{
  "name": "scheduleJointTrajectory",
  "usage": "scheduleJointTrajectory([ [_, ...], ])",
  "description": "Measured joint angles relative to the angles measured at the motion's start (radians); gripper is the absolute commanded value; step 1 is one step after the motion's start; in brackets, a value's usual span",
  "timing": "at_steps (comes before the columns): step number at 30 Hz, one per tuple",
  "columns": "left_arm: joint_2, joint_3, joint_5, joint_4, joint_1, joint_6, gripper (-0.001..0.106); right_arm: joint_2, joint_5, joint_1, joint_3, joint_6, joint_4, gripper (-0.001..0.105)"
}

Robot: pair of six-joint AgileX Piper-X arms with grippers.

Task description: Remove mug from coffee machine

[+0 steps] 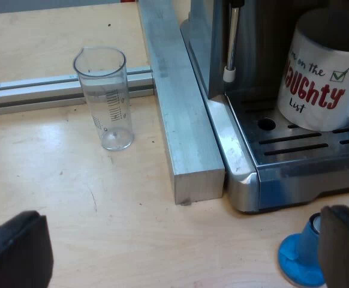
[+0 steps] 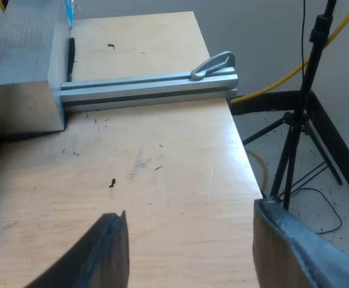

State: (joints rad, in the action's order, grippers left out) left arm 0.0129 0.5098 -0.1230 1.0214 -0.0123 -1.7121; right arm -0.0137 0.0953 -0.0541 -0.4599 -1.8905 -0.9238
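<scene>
Measuring glass, clear with printed scale, upright on pale wooden table. Square aluminium bar lies against stainless espresso machine. White ceramic mug with red lettering stands on slotted drip tray. Blue tamper sits near left gripper, fingers spread wide. Right gripper hovers over the table, fingers only partly open.

Ahead of your left gripper you have a white mug lettered red and black with a green tick, a clear measuring glass with black scale marks, and close by the gripper a blue tamper
</scene>
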Motion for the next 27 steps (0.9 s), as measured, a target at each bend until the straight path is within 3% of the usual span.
scheduleJointTrajectory([
  [12, 0.000, 0.000, -0.005, 0.000, 0.000, 0.000, 0.090, 0.000, 0.000, 0.000, -0.002, 0.005, -0.002, 0.050],
  [19, 0.000, 0.038, -0.036, 0.012, 0.000, 0.000, 0.090, 0.018, 0.000, 0.002, -0.069, 0.014, -0.059, 0.050],
  [27, -0.017, 0.110, -0.050, 0.016, -0.066, 0.000, 0.090, 0.079, -0.023, 0.099, -0.150, 0.013, -0.068, 0.066],
])
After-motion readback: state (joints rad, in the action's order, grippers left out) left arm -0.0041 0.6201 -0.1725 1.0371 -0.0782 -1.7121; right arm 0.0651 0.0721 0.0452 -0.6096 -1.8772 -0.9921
